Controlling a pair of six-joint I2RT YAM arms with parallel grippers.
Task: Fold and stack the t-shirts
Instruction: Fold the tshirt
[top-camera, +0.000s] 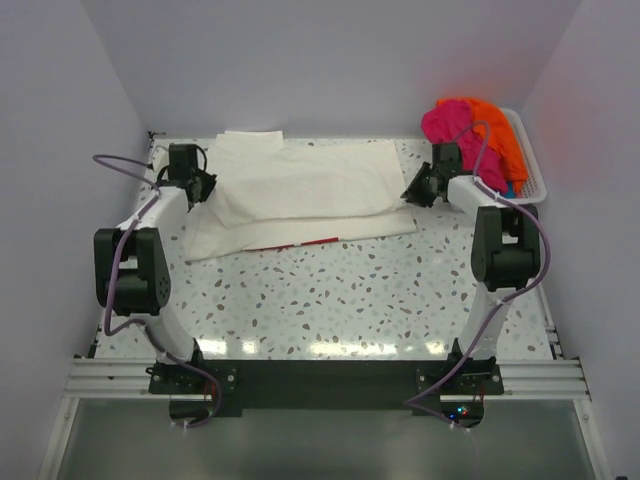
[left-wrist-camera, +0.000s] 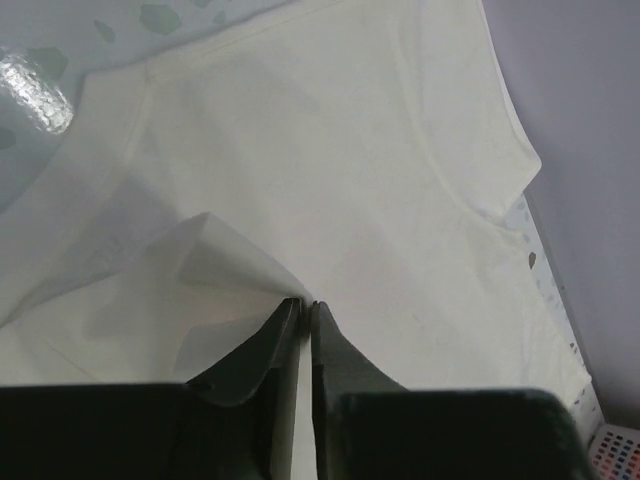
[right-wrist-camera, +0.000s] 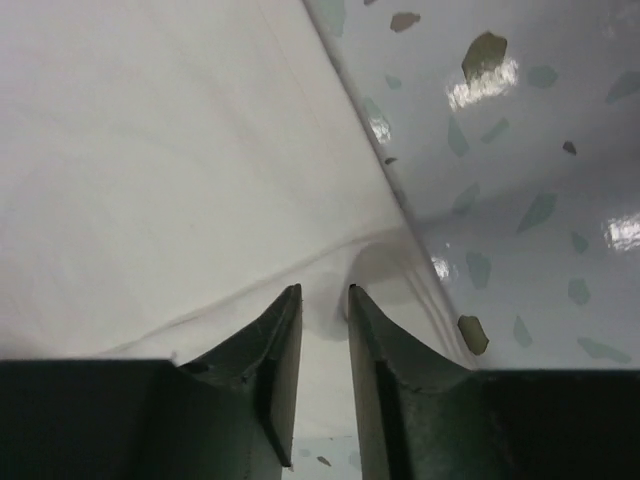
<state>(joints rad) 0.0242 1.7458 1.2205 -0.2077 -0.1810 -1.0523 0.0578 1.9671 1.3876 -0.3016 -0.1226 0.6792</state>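
A large cream-white t-shirt (top-camera: 300, 190) lies spread and partly folded at the back of the table, with a strip of red print showing at its front edge. My left gripper (top-camera: 203, 186) is at the shirt's left side, shut on a pinched fold of the shirt (left-wrist-camera: 330, 150) at the jaw tips (left-wrist-camera: 303, 303). My right gripper (top-camera: 418, 190) is at the shirt's right edge. Its jaws (right-wrist-camera: 324, 290) stand a narrow gap apart over the shirt's edge (right-wrist-camera: 180, 150), where the cloth is creased. Magenta-pink (top-camera: 450, 125), orange (top-camera: 495, 125) and teal (top-camera: 507, 186) t-shirts are piled in the basket.
A white slatted basket (top-camera: 530, 170) stands at the back right corner against the wall. The speckled tabletop (top-camera: 330, 300) stretches in front of the shirt. Walls close in the back and both sides.
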